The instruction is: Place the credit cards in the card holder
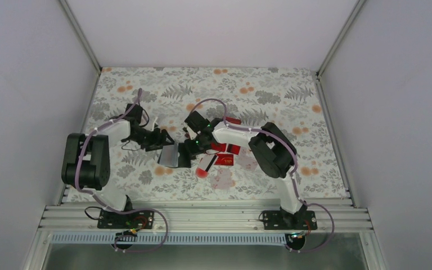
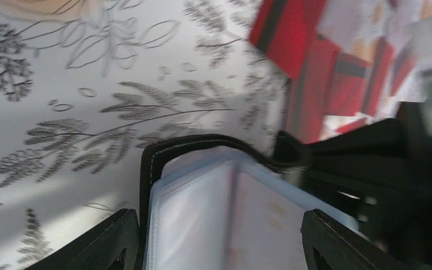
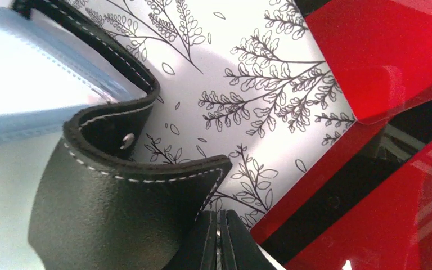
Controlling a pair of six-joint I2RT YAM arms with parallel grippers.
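Two black and white robot arms are bolted at the near edge of the white tabletop (image 1: 270,185), which has grey leaves and orange spots on it. Both reach in to the small black card holder with see-through pockets (image 1: 173,157). It sits open near the middle of the tabletop.

The left pincer (image 2: 219,219) comes at the card holder from its left side. Its two black fingers (image 2: 112,242) stand far apart, and the pockets sit between them. One finger is right beside the holder's black edge. I cannot tell if the fingers squeeze the holder or just sit around it.

The right pincer (image 3: 220,239) is at the holder's right side. Its tips are pressed tight together. The holder's black flap with white stitches curls just beside the tips. I cannot tell if anything is pinched between them.

Several flat red credit cards (image 1: 223,160) lie on the tabletop just to the right of the holder, some on top of each other. Some have a black stripe, and one has gold letters. One more red card (image 1: 233,120) lies farther back, beyond the holder and to its right, partly hidden by the right arm.
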